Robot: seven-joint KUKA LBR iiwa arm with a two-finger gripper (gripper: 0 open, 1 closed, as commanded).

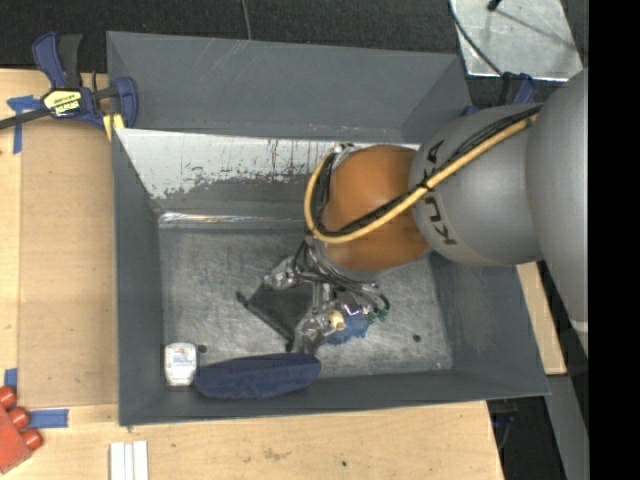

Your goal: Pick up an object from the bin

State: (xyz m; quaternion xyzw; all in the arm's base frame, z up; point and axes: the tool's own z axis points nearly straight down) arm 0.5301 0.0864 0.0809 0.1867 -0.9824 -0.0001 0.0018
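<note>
My gripper [318, 320] is low in the middle of the bin, under the orange cover. Right beneath and left of it lies a flat black angular piece [270, 304]. A small blue and white thing [348, 324] sits at the gripper's right side, touching or very near it. A dark blue cloth-like oblong [258, 376] lies along the front wall, just below the gripper. Whether anything is between the fingers is hidden.
A small white round container with a label [180, 362] stands in the front left corner. The arm and its orange cover hang over the bin's right half. Bare floor shows at the left and back of the bin.
</note>
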